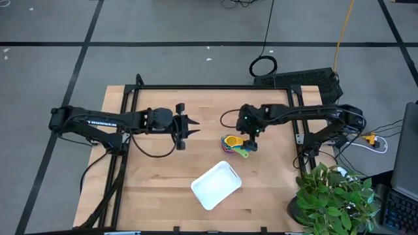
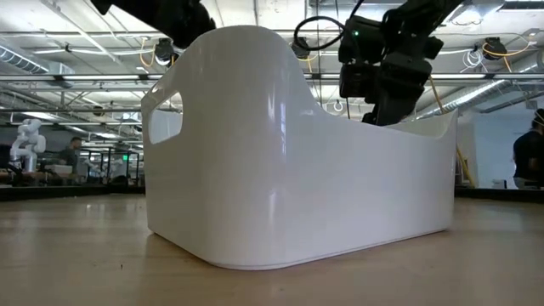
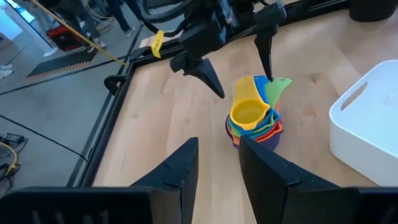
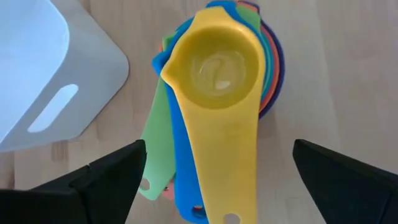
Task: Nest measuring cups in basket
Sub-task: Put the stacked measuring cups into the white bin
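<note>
The measuring cups (image 4: 219, 68) sit nested in one stack on the table, yellow on top, with blue, green, orange, red and navy rims showing beneath. Their handles (image 4: 186, 168) fan out to one side. The stack (image 1: 234, 145) stands just beyond the white basket (image 1: 217, 185). My right gripper (image 4: 219, 149) hovers over the handles, open wide, one finger on each side of them (image 3: 239, 74). My left gripper (image 1: 191, 128) is open and waits left of the stack, pointing at it (image 3: 217, 149). In the low view the basket (image 2: 297, 153) hides the cups.
The basket (image 3: 367, 124) lies askew on the near middle of the wooden table and has slot handles in its end walls. A black frame rail (image 1: 215, 87) runs along the far edge. A potted plant (image 1: 336, 196) stands at the near right corner.
</note>
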You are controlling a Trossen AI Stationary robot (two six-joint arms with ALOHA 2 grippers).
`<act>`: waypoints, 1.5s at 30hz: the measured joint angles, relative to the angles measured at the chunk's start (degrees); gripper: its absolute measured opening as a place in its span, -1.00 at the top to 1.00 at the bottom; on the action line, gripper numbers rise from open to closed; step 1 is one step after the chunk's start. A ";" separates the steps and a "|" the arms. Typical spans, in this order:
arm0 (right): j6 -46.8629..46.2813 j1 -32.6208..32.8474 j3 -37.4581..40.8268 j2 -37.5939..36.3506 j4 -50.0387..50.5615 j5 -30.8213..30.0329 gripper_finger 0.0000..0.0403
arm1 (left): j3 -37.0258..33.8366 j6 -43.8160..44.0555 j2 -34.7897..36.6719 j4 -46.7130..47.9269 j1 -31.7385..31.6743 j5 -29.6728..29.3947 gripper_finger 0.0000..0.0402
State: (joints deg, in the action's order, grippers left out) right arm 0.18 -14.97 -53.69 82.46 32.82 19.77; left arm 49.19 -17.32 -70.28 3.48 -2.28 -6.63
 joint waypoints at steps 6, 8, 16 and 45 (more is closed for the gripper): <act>-3.41 1.63 0.00 0.23 -0.16 -0.02 -0.98 | 0.00 0.11 0.00 1.06 0.00 0.00 0.40; -4.90 2.47 0.02 0.25 -0.01 -0.21 -0.98 | 0.00 0.08 0.00 0.99 0.00 0.00 0.40; -9.46 6.33 0.02 1.18 -0.92 -5.39 -0.98 | 0.00 -0.17 0.00 1.06 0.00 -0.04 0.40; -14.25 10.77 0.04 5.50 -2.94 -11.99 -0.97 | 0.00 -0.55 0.00 1.39 0.00 -0.02 0.40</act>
State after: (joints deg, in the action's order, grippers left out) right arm -14.07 -4.21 -53.65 87.96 29.88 7.78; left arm 49.19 -17.87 -70.28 4.86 -2.28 -6.66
